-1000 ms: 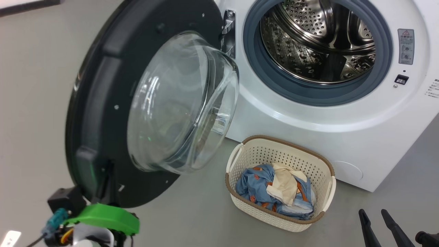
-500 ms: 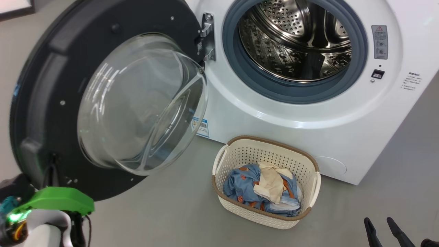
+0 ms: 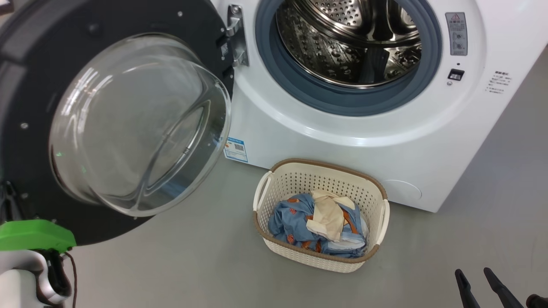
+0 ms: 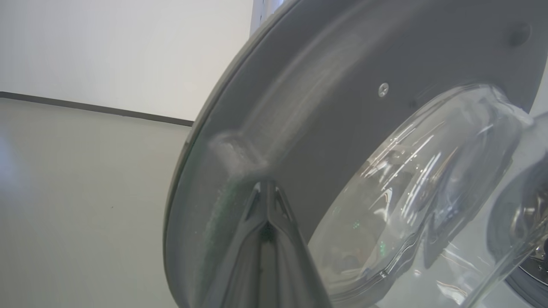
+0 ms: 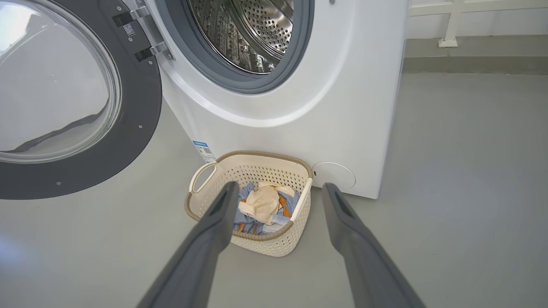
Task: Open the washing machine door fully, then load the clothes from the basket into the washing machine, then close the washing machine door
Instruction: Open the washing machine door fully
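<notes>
The left gripper (image 4: 266, 201), pinched shut, was set against the inner rim of the washing machine door (image 3: 38, 55), best pushed steadily outward to full swing, while the right gripper (image 3: 473, 277) was held open short of the basket (image 3: 308, 259) of clothes (image 3: 291, 220) before the washing machine (image 3: 342, 141).

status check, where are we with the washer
Left gripper shut, tips against the washing machine door, door swung wide. Right gripper open, aimed at the basket. Clothes in basket, none loaded. Drum opening unobstructed.
</notes>
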Robot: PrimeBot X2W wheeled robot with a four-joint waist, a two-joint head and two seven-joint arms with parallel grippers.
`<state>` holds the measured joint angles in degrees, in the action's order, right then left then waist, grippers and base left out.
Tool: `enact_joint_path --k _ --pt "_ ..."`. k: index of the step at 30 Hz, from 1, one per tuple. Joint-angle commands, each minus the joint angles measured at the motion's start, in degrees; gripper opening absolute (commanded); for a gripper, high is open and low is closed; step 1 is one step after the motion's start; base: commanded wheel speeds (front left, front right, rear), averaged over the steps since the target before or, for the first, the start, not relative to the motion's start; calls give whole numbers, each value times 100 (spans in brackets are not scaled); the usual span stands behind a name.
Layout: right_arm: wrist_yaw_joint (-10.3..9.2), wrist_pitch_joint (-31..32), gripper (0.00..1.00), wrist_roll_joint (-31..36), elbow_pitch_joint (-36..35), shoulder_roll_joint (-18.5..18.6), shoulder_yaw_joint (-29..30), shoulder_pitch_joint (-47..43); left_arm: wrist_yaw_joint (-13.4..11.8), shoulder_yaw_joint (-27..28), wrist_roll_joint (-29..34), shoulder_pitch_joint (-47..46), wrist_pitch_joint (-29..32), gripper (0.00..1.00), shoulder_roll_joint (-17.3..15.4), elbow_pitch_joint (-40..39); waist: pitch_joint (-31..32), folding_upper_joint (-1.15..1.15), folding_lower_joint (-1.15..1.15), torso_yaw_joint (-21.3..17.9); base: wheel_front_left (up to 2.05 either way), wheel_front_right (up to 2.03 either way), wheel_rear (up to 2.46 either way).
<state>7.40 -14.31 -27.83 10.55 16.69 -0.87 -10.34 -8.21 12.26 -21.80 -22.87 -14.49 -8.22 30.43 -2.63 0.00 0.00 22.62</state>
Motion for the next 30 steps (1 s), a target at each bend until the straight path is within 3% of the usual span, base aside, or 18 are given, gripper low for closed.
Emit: enact_joint_path --k 1,17,24,29,30 --pt "9 -69 100 -23 -138 189 -105 171 31 254 88 -293 -51 0 -242 -93 -89 0 0 -85 0 0 0" --pt "9 -69 100 -29 -92 172 -126 302 327 1069 692 -563 -51 0 -76 281 -220 0 0 -275 0 0 0" --pt "9 -69 100 -33 -62 103 -147 341 644 1177 858 -512 -51 0 123 10 -111 0 0 -269 0 0 0" --pt "9 -69 100 -32 -47 7 -159 349 822 1104 906 -327 -51 53 308 -468 9 0 0 -310 0 0 0" --pt "9 -69 100 -32 -45 -11 -158 347 860 1074 904 -287 -51 84 336 -573 34 0 0 -326 0 0 0"
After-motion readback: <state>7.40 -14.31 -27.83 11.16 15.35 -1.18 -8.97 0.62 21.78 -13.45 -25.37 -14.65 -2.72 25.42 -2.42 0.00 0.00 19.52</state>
